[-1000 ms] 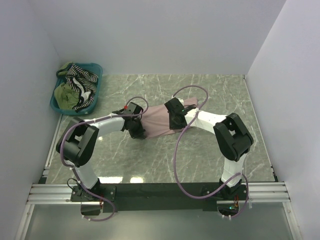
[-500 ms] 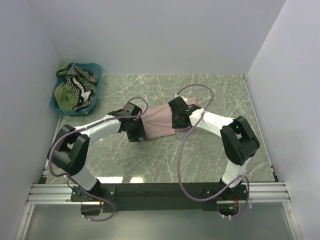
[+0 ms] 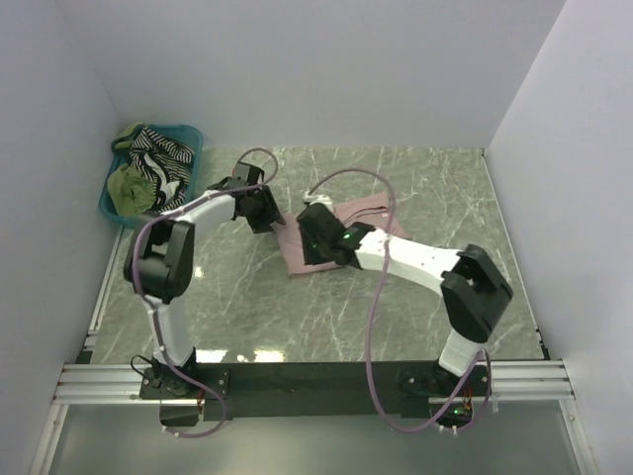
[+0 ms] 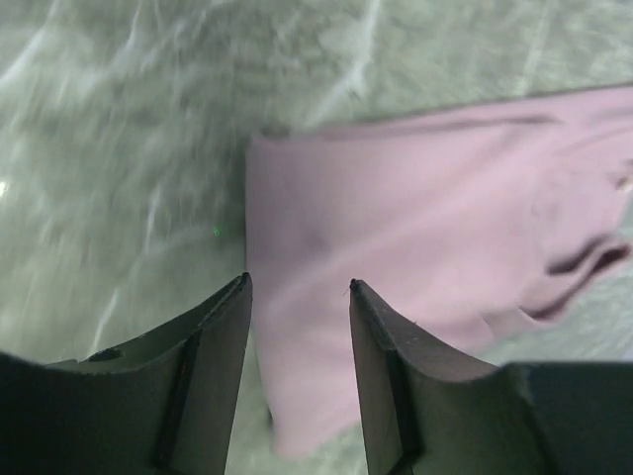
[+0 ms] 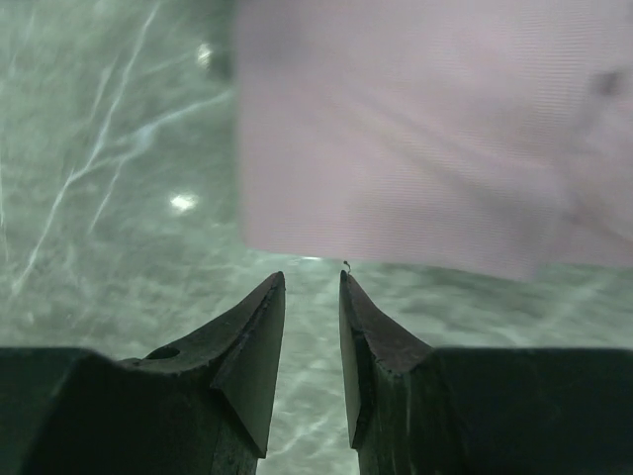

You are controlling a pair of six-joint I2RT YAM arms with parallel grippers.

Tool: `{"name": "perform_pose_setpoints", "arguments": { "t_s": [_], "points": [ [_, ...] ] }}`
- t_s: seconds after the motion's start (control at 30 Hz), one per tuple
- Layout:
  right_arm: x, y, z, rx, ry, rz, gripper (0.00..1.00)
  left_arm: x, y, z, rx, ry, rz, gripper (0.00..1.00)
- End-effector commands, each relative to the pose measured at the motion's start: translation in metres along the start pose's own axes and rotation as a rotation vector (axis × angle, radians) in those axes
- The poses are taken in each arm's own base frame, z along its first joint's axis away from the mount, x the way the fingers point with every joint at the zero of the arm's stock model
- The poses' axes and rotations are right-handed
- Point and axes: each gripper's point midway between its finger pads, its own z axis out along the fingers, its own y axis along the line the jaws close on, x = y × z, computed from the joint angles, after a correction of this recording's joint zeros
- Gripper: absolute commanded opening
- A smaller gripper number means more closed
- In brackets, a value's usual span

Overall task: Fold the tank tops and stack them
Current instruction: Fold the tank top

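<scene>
Tank top, dusty pink, lies with loose folds at its right end in the middle of the table. The right arm reaches over it. The left gripper is half wide and the right gripper is narrow. Both hold nothing. A striped top and a green top sit in the teal basket, far left.

A plain dusty pink tank top, with no print or stripe, lies on a grey-green marble table veined with white. At the far left, a teal basket holds a black-and-white striped top and an olive green top. The left arm and right arm have white shells and black joints, and each trails a purple cable. In the wrist views, the left gripper and right gripper have dark charcoal fingers. The walls are pale grey-white.
</scene>
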Motion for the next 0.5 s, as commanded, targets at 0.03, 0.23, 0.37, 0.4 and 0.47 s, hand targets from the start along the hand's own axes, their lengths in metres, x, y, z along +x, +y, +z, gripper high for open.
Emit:
{"name": "perform_pose_setpoints", "arguments": {
  "t_s": [0.03, 0.23, 0.37, 0.4, 0.47],
  "points": [
    [-0.015, 0.044, 0.01, -0.027, -0.075, -0.082, 0.36, -0.018, -0.007, 0.022, 0.063, 0.015, 0.045, 0.5],
    [-0.005, 0.071, 0.035, 0.044, -0.087, -0.189, 0.36, -0.025, 0.003, 0.039, 0.05, 0.024, 0.025, 0.5],
    [0.009, 0.069, 0.05, 0.113, -0.064, -0.24, 0.37, -0.018, 0.013, 0.049, 0.023, 0.047, 0.008, 0.49],
    [0.008, 0.07, 0.051, 0.125, -0.065, -0.243, 0.37, -0.016, 0.014, 0.05, 0.018, 0.052, 0.002, 0.48],
    [0.016, 0.062, 0.059, 0.183, -0.055, -0.268, 0.38, -0.014, 0.017, 0.053, 0.018, 0.056, -0.008, 0.47]
  ]
}}
